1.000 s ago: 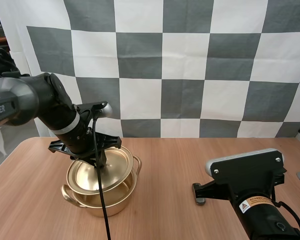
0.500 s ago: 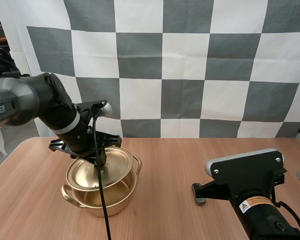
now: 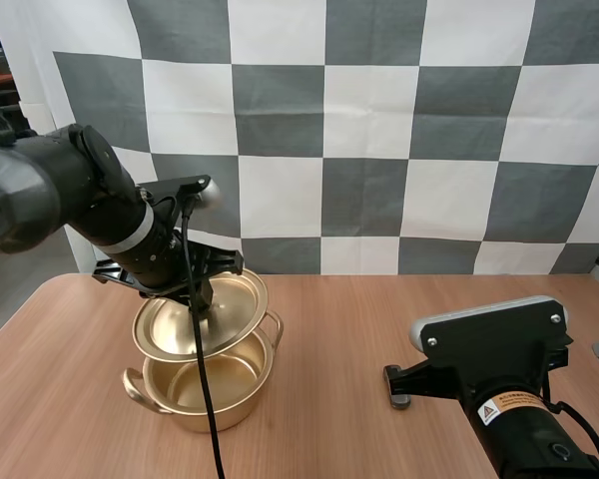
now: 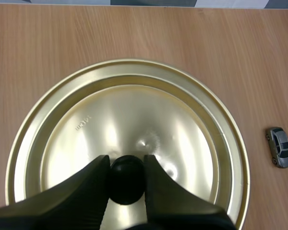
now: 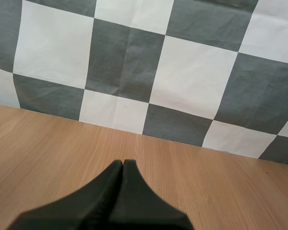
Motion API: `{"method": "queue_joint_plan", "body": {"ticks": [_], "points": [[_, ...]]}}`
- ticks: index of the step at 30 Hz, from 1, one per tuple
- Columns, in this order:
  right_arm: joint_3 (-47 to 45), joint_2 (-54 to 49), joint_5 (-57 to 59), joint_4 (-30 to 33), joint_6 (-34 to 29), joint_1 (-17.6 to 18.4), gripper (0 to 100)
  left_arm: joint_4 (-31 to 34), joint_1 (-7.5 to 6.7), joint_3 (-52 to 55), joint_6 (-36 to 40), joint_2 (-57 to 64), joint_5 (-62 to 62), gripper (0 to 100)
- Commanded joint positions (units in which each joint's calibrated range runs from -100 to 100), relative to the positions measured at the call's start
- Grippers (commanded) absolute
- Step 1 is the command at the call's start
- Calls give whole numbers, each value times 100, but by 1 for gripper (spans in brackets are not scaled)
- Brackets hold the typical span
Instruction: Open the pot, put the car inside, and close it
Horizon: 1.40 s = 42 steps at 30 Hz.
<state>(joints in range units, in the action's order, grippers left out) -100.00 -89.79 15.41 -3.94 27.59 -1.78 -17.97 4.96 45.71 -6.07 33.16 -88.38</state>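
Observation:
A gold pot [image 3: 202, 387] stands uncovered on the left part of the wooden table. Its gold lid [image 3: 195, 317] hangs tilted just above it, clear of the rim. My left gripper [image 3: 202, 297] is shut on the lid's black knob [image 4: 126, 178], one finger on each side of it, with the lid [image 4: 129, 124] spread out beneath. A small grey toy car [image 4: 280, 146] lies on the table beside the lid's edge. My right gripper [image 3: 396, 388] rests low over the table at the right, its fingers [image 5: 123, 165] pressed together as one dark wedge with nothing held.
The wooden table [image 3: 339, 329] has bare room between the pot and my right arm [image 3: 499, 379]. The table's far edge [image 5: 134, 136] runs along the backdrop.
My left arm has risen and shifted slightly left, lifting the lid off the pot's rim; the pot's inside now shows. The right arm has not moved.

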Motion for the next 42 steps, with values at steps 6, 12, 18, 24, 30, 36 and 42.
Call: {"method": "queue_joint_plan", "body": {"ticks": [6,12,18,24,30,36,42], "points": [[0,-6,-5,-3,-1,5,0,4,0,-421,91,334,-166,11],[0,-6,-5,-3,-1,5,0,4,0,-531,91,571,-149,7],[0,-6,-5,-3,-1,5,0,-9,0,-531,91,571,-184,0],[0,-6,-5,-3,-1,5,0,-172,0,-531,-115,571,-151,0],[0,-6,-5,-3,-1,5,0,-379,0,-531,-151,571,-151,0],[0,-6,-5,-3,-1,5,0,-361,0,-820,-151,571,-291,0],[0,-6,-5,-3,-1,5,0,-188,0,-1779,-19,571,-812,0]]}}
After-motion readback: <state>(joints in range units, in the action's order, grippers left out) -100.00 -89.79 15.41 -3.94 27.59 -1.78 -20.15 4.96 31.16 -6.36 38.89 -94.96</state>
